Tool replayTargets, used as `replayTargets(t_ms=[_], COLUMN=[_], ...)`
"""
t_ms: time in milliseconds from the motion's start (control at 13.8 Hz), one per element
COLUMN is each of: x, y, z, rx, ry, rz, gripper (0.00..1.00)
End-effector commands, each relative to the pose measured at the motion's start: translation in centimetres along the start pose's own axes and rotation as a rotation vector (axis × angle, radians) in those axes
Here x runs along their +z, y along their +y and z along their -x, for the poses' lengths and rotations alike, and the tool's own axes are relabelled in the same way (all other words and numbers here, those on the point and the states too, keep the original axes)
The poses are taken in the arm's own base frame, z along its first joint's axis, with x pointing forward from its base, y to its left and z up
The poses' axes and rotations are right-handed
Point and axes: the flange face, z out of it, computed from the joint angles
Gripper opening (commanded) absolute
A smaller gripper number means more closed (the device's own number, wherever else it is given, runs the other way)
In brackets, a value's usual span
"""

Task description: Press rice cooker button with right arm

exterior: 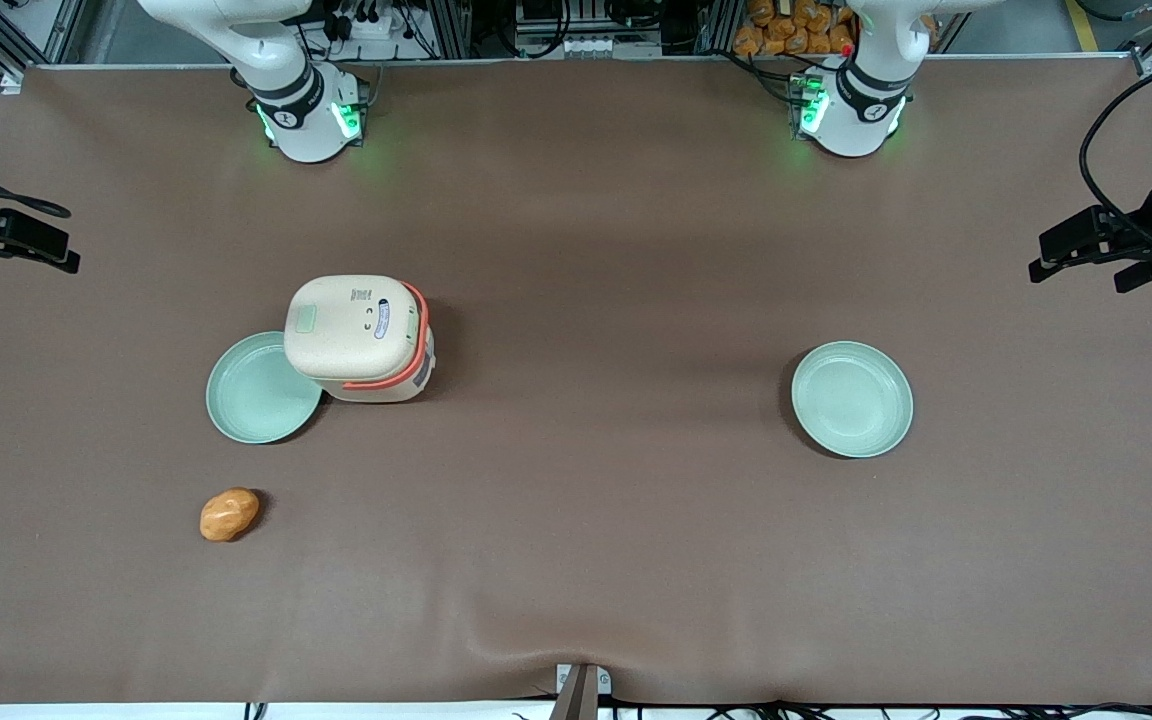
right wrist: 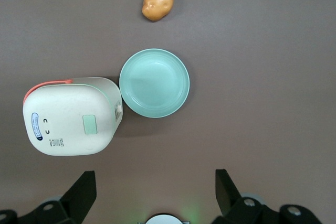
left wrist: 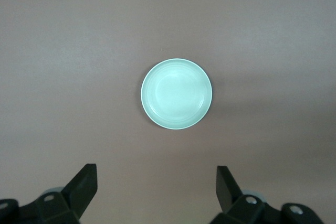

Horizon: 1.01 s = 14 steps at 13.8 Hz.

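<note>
The rice cooker [exterior: 361, 338] [right wrist: 71, 116] stands on the brown table, cream with a coral-orange band, its lid down. A pale green square [right wrist: 90, 124] shows on the lid. My right gripper [right wrist: 155, 174] hangs high over the table, farther from the front camera than the cooker and well above it. Its black fingers [right wrist: 84, 187] stand wide apart, open, with only bare table between them. The front view shows the right arm's base [exterior: 301, 110] and, at its left edge, the gripper.
A pale green plate [exterior: 261, 390] [right wrist: 154, 83] touches the cooker's side toward the working arm's end. A potato [exterior: 229, 514] [right wrist: 158, 2] lies nearer the front camera. A second plate [exterior: 852, 398] [left wrist: 177, 94] sits toward the parked arm's end.
</note>
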Motion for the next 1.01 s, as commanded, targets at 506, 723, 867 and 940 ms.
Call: replayTargets(t_ms=[506,723,867,940], x=[-1.2,-0.8,-0.5,-0.2], y=[-1.6,-2.7,-4.1,-5.3], z=[0.7,0.4,0.2,0.1], rx=[-0.031,-0.062,-0.086,-0.109], ry=[0.024,0.019,0.013,0.010], rz=[-0.003,-0.006,-0.010,-0.007], gripper=[1.00,1.00,1.00,1.00])
